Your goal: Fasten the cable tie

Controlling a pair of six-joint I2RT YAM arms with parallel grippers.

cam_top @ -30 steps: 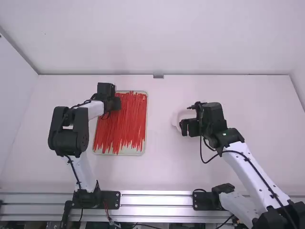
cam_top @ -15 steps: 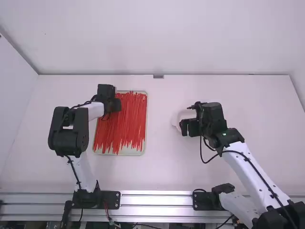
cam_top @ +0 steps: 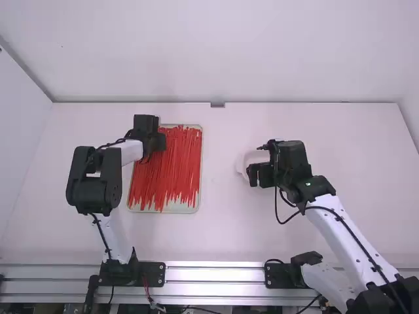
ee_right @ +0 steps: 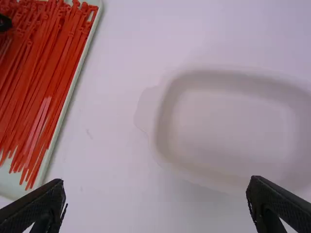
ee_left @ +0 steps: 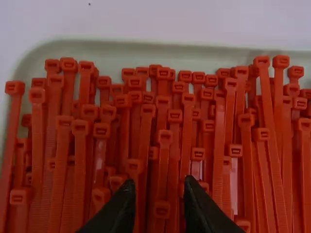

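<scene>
Hovering unchanged | left end effector slightly parted, empty, over cable ties in tray | right end effector wide open, empty, above dish | no tie grasped yet

The left arm stands up from its base at 7 o'clock in the high view. It bends at a big black elbow and goes up toward 10 o'clock. The left gripper points down, and its two fingers have a small gap between them.

The right arm starts at 5 o'clock and leans in toward the middle. The right gripper also faces down, at about 3 o'clock close to the middle. Its fingers are spread very wide.
</scene>
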